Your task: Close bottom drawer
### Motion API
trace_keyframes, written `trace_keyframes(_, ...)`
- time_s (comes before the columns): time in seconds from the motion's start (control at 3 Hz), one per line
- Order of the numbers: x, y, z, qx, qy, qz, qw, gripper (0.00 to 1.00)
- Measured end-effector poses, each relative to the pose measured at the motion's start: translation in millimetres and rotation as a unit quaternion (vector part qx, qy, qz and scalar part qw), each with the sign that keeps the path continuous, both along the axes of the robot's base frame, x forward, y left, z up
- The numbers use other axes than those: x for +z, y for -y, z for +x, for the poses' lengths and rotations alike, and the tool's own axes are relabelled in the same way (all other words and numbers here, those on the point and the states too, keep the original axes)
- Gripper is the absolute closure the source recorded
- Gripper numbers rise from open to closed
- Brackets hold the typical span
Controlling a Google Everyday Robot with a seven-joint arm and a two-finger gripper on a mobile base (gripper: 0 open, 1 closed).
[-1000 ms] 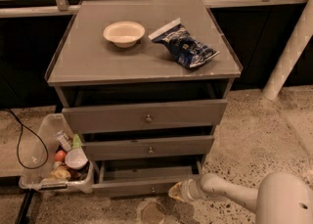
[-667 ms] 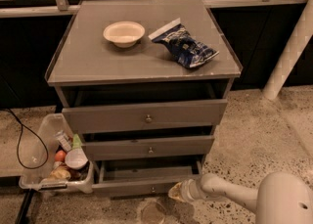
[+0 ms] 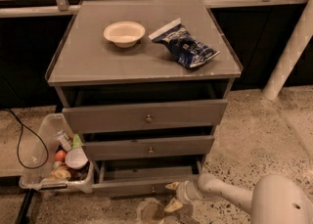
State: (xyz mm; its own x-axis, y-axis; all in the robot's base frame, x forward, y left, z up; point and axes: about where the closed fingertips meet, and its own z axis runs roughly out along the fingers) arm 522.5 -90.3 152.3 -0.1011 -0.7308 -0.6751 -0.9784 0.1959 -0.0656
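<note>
Bottom drawer (image 3: 142,187) of the grey cabinet stands pulled out. Its narrow front sits forward of the cabinet body, and a strip of the shallow tray floor shows behind it. Its small round knob is at the middle of the front, low in the camera view. By that, the task is not yet done: the whole push back into the cabinet is left, and no part of the closing shows as complete.

The claw (image 3: 172,196) is low, close to the floor, just beside the right end of the drawer front and to the right of the knob. Its two pale fingers are spread apart, one (image 3: 171,186) up near the front's lower right edge and the other lower, toward the floor. They have hold of nothing. Whether the upper finger touches the front I cannot tell. The white arm (image 3: 230,194) reaches in from the lower right.

Above, the middle drawer (image 3: 149,147) and the taller top drawer (image 3: 146,115) also sit somewhat forward, with dark gaps over them. On the counter (image 3: 93,64) rest a pale bowl (image 3: 124,33) and a blue snack bag (image 3: 186,48), near each other. A clear bin (image 3: 43,137) of odds and ends stands on the floor at the cabinet's left side.
</note>
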Motion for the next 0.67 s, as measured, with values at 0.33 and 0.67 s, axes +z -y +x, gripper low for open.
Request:
trace_keyframes(0.33, 0.7, 5.2, 16.8, -0.009, 0.017, 0.006, 0.9998, 0.00)
trace_keyframes(0.67, 0.7, 5.2, 16.8, -0.009, 0.017, 0.006, 0.9998, 0.00)
